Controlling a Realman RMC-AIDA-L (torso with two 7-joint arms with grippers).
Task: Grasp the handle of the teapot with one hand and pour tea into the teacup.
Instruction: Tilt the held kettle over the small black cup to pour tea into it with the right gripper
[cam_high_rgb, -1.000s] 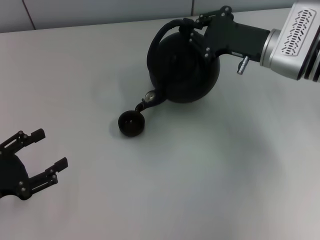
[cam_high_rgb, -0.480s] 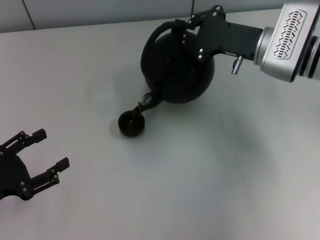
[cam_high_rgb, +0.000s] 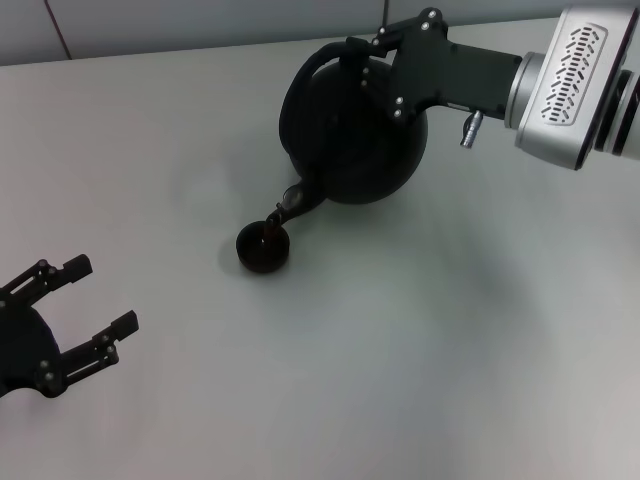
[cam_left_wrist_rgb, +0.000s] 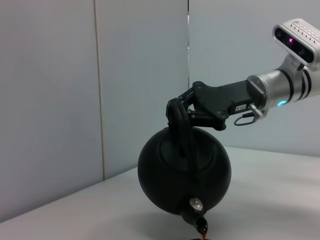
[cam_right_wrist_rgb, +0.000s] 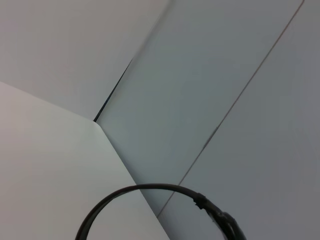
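Note:
My right gripper (cam_high_rgb: 364, 62) is shut on the arched black handle (cam_high_rgb: 299, 78) of the round black teapot (cam_high_rgb: 350, 145) and holds it lifted and tipped toward me at the table's far middle. Its spout (cam_high_rgb: 296, 203) points down right over the tiny black teacup (cam_high_rgb: 263, 247). In the left wrist view the teapot (cam_left_wrist_rgb: 184, 172) hangs from the right gripper (cam_left_wrist_rgb: 186, 109), and dark tea shows at the spout (cam_left_wrist_rgb: 200, 224). The right wrist view shows only the handle's arc (cam_right_wrist_rgb: 150, 189). My left gripper (cam_high_rgb: 104, 293) is open and empty at the near left.
The pale grey table (cam_high_rgb: 420, 340) carries only the teacup. A light panelled wall (cam_high_rgb: 200, 20) runs along the table's far edge.
The right gripper has carried the teapot slightly left and tipped it further, so the spout has dropped closer over the teacup. The left arm has not moved.

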